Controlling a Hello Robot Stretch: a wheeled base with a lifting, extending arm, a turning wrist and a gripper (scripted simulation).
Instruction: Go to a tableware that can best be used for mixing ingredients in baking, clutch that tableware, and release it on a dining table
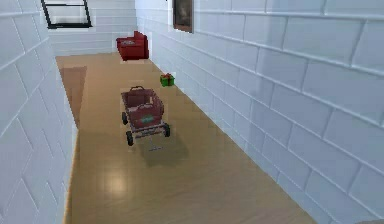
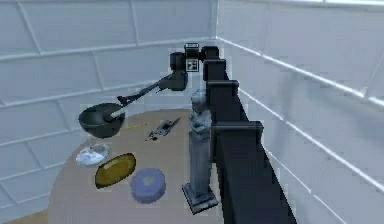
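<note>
The gripper [image 2: 121, 101] is sticking out from the end of the dark arm [image 2: 238, 150]. Its thin fingers [image 2: 143, 91] are pointing down at a dark bowl [image 2: 100, 120], which looks like the right thing for mixing cake batter. The bowl is hanging right at the tips of the jaws, in the air at the far left edge of a round table [image 2: 165, 155]. I can tell that the jaws are holding the bowl, because the bowl is hanging from them off the tabletop. I think the robot is working on the step of carrying the bowl to release it on the table. To do it well, it should be keeping a good hold on the rim of the bowl while carrying, and then be lowering straight down, slowly, so the bowl is not tipping. A pale glassy thing [image 2: 93, 153] is lying just below the jaws, and a small dark thing [image 2: 162, 128] is lying beside them, toward the arm. A tall grey statue [image 2: 200, 150] is standing between the jaws and the arm, so pulling the bowl back low could be knocking it over. A yellow plate [image 2: 115, 170] and a little blue dish [image 2: 148, 186] are sitting farther from the jaws, near the front edge.
</note>
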